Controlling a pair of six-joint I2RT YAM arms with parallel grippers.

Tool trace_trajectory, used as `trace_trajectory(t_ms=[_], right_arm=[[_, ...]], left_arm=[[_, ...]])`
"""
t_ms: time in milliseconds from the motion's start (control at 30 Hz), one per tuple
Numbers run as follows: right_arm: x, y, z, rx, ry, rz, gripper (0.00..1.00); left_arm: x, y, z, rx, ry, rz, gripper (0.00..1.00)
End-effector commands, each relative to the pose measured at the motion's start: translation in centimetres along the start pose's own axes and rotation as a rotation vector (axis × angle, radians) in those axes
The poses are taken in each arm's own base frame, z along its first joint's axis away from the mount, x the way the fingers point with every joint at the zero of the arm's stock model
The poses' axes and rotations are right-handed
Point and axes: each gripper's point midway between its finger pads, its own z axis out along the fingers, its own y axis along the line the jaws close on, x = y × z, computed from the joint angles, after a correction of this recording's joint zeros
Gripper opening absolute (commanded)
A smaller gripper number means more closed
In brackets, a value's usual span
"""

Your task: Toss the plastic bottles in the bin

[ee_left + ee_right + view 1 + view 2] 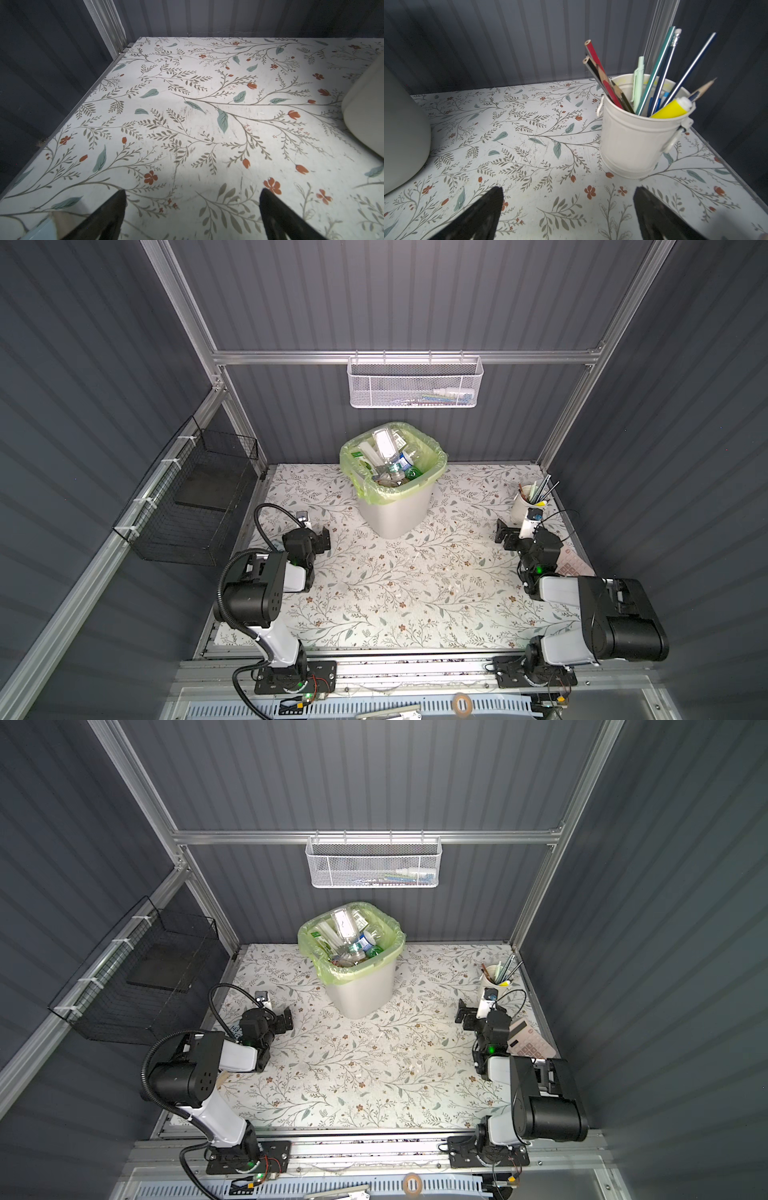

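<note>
Floral worktop, seen in both top views, carrying no loose bottle that the pictures show. The bin stands ahead of both hands and inward of each, well apart from either. Its wall edges into both wrist views. The bottles lie heaped inside the bin, up to about the rim of its green liner, so the task appears done or nearly so.

The left hand hovers low over bare worktop with its jaws spread wide and nothing between them, as the left wrist view confirms. The right hand is likewise wide and empty. A pen cup stands just ahead of the right hand and slightly outward. A calculator lies behind the right hand, beside its wrist.

Hazards, as judged from this layout:
- The heap is high, so a knock to the bin wall from either arm could spill a top bottle back onto the worktop.
- A forward or outward move of the right hand, jaws this wide, could clip the pen cup and tip it.
- Any further bottle dropped on the heap may roll off.
</note>
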Motion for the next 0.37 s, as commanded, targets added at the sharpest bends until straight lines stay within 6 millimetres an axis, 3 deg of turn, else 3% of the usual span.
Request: trace_trajectory(t_ms=[0, 333], right_arm=[[0.21, -0.07, -0.02, -0.002, 0.001, 0.010, 0.99], [0.22, 0.01, 0.03, -0.006, 0.004, 0.009, 0.99]], left_arm=[[-0.03, -0.29, 0.08, 0.013, -0.001, -0.009, 1.00], [-0.02, -0.33, 0.08, 0.014, 0.000, -0.009, 1.00]])
